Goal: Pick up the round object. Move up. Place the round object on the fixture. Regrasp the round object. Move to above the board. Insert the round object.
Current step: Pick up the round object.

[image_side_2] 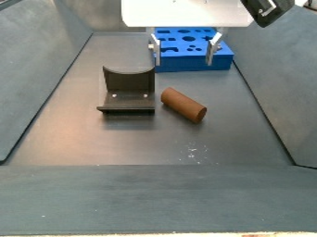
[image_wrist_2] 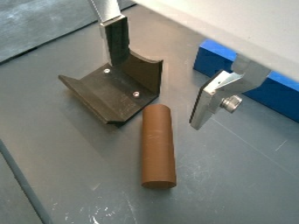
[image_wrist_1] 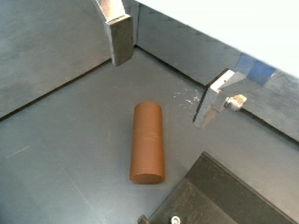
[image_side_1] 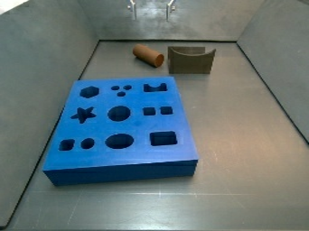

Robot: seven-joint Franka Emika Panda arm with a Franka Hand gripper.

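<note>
With its two flat silver fingers spread wide and nothing between them, the gripper (image_wrist_1: 163, 74) hangs above the grey floor, and I see the small orange-brown cylindrical peg (image_wrist_1: 147, 143) lying on its side below it, clear of both pads. In both wrist views the peg sits under the gap between the fingers, offset toward the camera, not touching either plate (image_wrist_2: 159, 147).

Going left to right in a side view, I have the dark olive-grey fixture (image_side_2: 128, 91) with the curved notch in its upright wall first, then the peg (image_side_2: 183, 104) just beside it and apart from it, lying at a slant on the floor. The gripper (image_side_2: 183, 54) is up behind both, and the large flat blue board (image_side_2: 188, 48) with cut-out holes lies beyond it at the far end.

From the opposite side view the order flips: the peg (image_side_1: 147, 55) lies to the left of the fixture (image_side_1: 191, 60), both near the far wall under the gripper (image_side_1: 150, 9), of which I see only the fingertips at the top edge. The board (image_side_1: 117, 126) fills the near floor, well apart from the peg.

My count: one peg, one fixture, one board, one gripper with two fingers. On the board I count thirteen holes, among them a star, a hexagon, circles, squares and a rectangle.
</note>
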